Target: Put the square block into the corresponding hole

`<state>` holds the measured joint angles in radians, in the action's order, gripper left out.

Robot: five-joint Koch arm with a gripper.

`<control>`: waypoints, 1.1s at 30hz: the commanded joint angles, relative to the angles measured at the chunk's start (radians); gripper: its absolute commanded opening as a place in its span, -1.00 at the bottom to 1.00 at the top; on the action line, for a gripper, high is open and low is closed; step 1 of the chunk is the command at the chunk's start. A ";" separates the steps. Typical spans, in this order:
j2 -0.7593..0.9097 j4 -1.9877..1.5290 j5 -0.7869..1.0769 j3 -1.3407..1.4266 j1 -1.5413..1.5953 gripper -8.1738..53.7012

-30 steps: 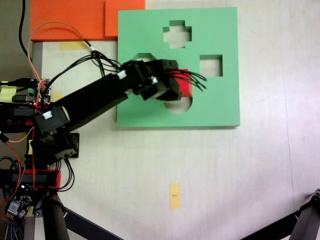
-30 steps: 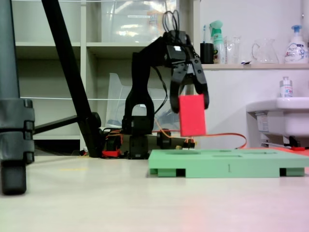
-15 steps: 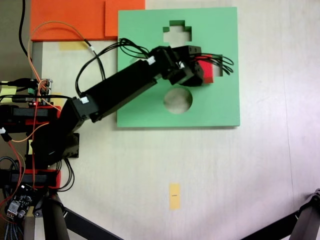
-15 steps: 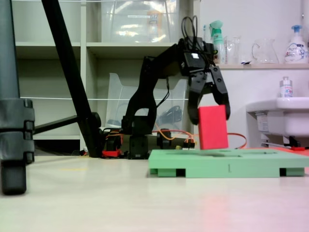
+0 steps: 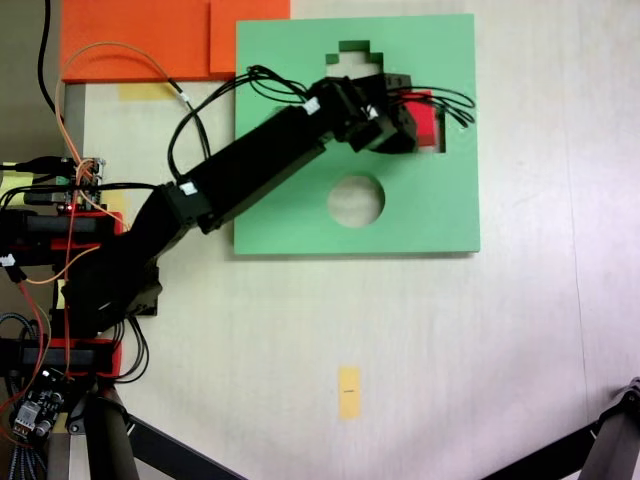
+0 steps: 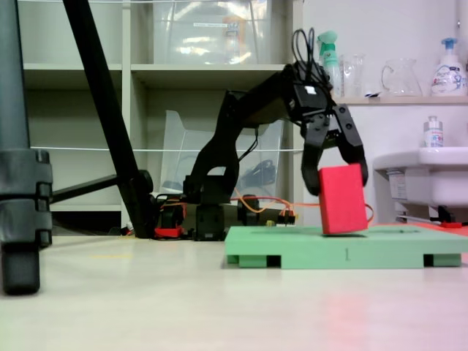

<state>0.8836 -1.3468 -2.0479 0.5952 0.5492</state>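
The red square block point(image 5: 427, 122) hangs in my gripper point(image 5: 404, 124), which is shut on it, over the green foam board point(image 5: 430, 210). It covers most of the square hole point(image 5: 441, 141); a thin strip of the hole shows at the block's right. From the side, the block point(image 6: 342, 201) is slightly tilted. Its lower edge meets the top of the board point(image 6: 307, 252). The gripper point(image 6: 337, 183) grips its upper part from above. How deep the block sits in the hole cannot be told.
On the board lie a round-looking cutout point(image 5: 356, 200) and a cross cutout point(image 5: 350, 52), partly under the arm. Orange foam slabs point(image 5: 140, 38) lie at the upper left, wiring and boards point(image 5: 60, 190) at the left. A tripod leg point(image 6: 102, 110) stands nearby.
The arm swung with the block from above the round cutout across the board to the square hole, and lowered it until it meets the board.
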 commanded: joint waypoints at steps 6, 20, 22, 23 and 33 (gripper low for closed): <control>0.005 -0.012 -0.005 -0.087 0.015 -0.59; 0.017 -0.025 -0.003 -0.094 0.002 -0.56; 0.020 -0.025 0.002 -0.095 0.000 -0.56; 0.020 -0.025 0.009 -0.098 -0.002 -0.56; 0.061 -0.034 0.028 -0.100 -0.018 -0.56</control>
<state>0.8728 -1.3744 -2.0141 0.5568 0.5292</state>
